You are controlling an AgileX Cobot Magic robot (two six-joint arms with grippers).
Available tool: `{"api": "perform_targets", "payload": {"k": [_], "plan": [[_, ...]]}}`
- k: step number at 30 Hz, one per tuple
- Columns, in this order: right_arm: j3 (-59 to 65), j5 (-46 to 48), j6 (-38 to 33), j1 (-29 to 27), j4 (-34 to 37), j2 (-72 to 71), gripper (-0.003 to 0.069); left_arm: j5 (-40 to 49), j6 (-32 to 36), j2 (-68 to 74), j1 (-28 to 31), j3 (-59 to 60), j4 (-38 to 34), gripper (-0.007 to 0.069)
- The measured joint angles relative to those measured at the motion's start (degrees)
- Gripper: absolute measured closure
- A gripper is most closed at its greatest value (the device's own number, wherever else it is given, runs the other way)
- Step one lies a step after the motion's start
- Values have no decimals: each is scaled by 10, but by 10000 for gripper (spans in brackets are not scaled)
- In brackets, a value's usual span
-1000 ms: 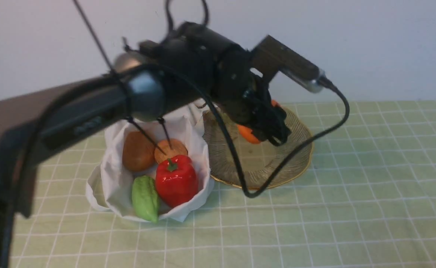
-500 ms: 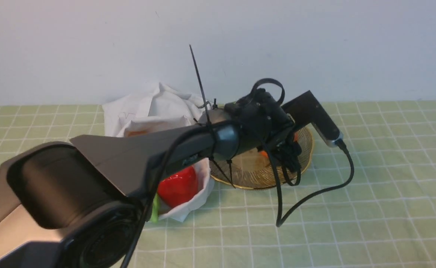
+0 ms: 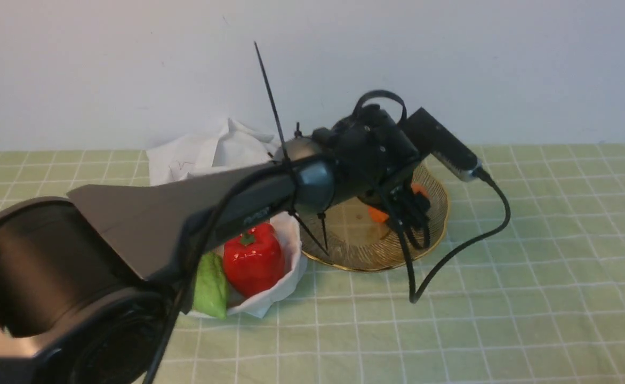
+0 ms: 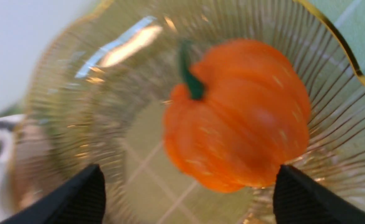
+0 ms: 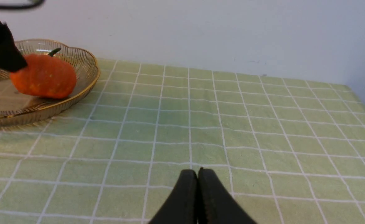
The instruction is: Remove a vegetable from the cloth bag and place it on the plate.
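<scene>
over the plate [image 3: 366, 265], the left tool [image 4: 188, 170] is spread wide and grips nothing. the pumpkin [image 4: 238, 115] lies on the plate by its jaws. placing looks done; next, lift straight clear without nudging it. the right tool [image 5: 197, 171] is pinched closed, empty.

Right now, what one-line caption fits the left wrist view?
Left gripper, jaws wide open, facing the orange pumpkin lying on the gold-rimmed plate.
</scene>
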Motion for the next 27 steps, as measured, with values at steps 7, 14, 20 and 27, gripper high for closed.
{"api": "perform_targets", "payload": {"k": [7,14,20,27], "plan": [[0,0,0,0,0,0,674,180,-19,-169,-24,0,-2,189],[0,0,0,0,0,0,674,288,30,-342,-27,28,-12,603],[0,0,0,0,0,0,674,293,34,-472,-27,152,-76,629],[0,0,0,0,0,0,674,37,51,-682,-27,499,-222,629]]}}
